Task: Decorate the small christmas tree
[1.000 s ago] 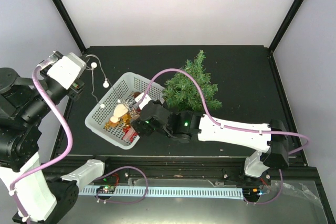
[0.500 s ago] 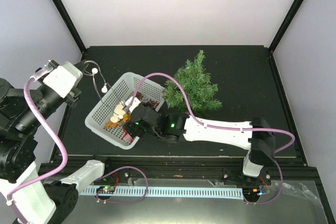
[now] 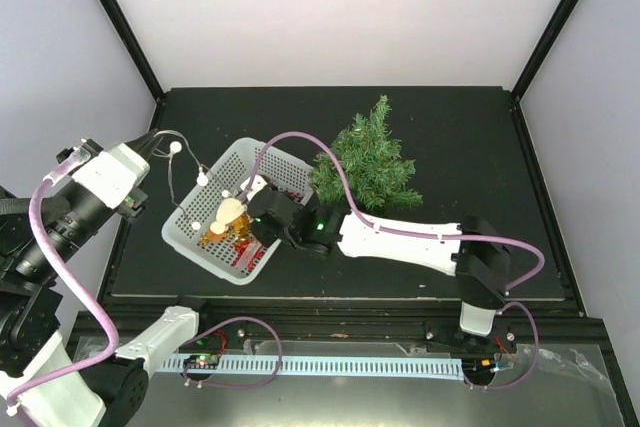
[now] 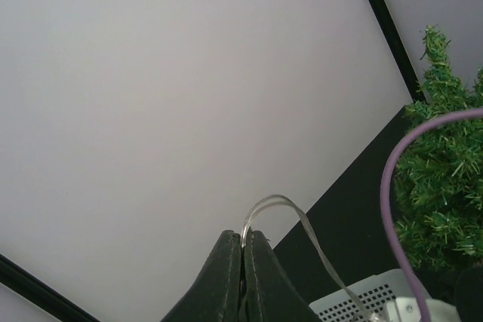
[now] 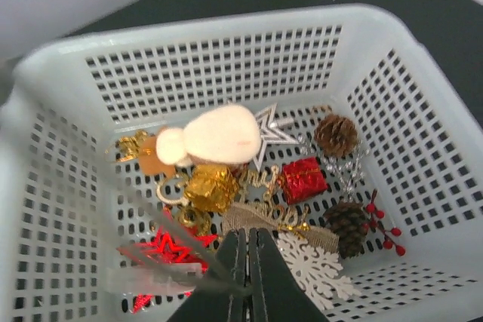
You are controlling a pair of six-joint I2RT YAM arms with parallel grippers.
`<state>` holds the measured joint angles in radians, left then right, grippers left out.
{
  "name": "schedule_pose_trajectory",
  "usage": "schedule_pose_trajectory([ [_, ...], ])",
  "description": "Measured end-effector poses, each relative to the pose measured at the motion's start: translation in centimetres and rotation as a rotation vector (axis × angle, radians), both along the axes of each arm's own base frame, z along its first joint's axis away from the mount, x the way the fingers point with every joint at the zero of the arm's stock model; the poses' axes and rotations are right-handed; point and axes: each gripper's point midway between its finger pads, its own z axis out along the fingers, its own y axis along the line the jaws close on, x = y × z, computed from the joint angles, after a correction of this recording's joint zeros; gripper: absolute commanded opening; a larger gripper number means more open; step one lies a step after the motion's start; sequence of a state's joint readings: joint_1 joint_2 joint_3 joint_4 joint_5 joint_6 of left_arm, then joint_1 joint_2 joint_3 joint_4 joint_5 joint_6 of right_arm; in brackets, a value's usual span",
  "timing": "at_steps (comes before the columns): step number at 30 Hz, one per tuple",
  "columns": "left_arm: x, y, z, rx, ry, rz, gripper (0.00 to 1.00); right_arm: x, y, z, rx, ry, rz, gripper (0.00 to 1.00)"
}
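Note:
The small christmas tree (image 3: pixel 368 162) stands on the black table right of the white basket (image 3: pixel 185 232); it also shows in the left wrist view (image 4: pixel 445 179). My left gripper (image 4: pixel 243 234) is shut on a clear light string (image 4: pixel 302 220) and is raised left of the basket (image 3: pixel 148 145). The string's white bulbs (image 3: pixel 176 147) trail down into the basket. My right gripper (image 5: pixel 247 233) is shut above the basket (image 3: pixel 248 211), over the ornaments. A blurred clear strand (image 5: pixel 151 216) of the string ends in the seam between its fingers.
The basket (image 5: pixel 226 28) holds a white felt figure (image 5: pixel 223 135), a gold gift (image 5: pixel 210 186), a red gift (image 5: pixel 302 179), two pine cones (image 5: pixel 335 133), a white snowflake (image 5: pixel 313 269), a red star (image 5: pixel 170 250) and red berries (image 5: pixel 381 228). Black frame posts stand at the table's back corners.
My right gripper has shut and has reached further left over the basket. My left arm has moved only slightly, carrying the light string.

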<state>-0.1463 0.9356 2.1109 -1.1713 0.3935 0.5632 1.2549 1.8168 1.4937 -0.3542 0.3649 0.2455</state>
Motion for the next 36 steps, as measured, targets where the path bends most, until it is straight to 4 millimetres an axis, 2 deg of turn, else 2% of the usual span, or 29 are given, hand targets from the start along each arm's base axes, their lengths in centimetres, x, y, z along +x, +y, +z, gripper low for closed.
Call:
schedule_pose_trajectory([
  [3, 0.2, 0.2, -0.2, 0.009, -0.001, 0.013, 0.02, -0.2, -0.5, 2.8, 0.044, -0.029, 0.009, 0.01],
  [6, 0.5, 0.3, -0.6, 0.014, 0.009, 0.026, 0.02, -0.5, -1.4, 7.9, 0.126, -0.073, 0.019, 0.01],
  [11, 1.2, 0.4, -1.3, 0.016, 0.024, 0.035, 0.02, -1.2, -3.4, 18.2, 0.306, -0.159, 0.028, 0.01],
  [15, 2.0, 0.3, -2.2, 0.019, 0.048, 0.033, 0.01, -1.9, -5.6, 22.6, 0.371, -0.199, 0.036, 0.01],
  [18, 2.6, 0.0, -2.8, 0.021, 0.067, 0.024, 0.02, -2.4, -7.1, 23.9, 0.377, -0.210, 0.038, 0.01],
  [24, 3.0, -0.9, -3.6, 0.021, 0.092, -0.027, 0.02, -3.4, -10.3, 25.1, 0.372, -0.217, 0.042, 0.01],
  [30, 2.0, -2.1, -4.6, 0.021, 0.103, -0.116, 0.02, -5.0, -15.1, 26.2, 0.407, -0.217, 0.037, 0.01],
  [36, 1.5, -3.3, -7.0, 0.017, 0.137, -0.200, 0.01, -6.7, -20.4, 26.2, 0.438, -0.212, 0.028, 0.01],
])
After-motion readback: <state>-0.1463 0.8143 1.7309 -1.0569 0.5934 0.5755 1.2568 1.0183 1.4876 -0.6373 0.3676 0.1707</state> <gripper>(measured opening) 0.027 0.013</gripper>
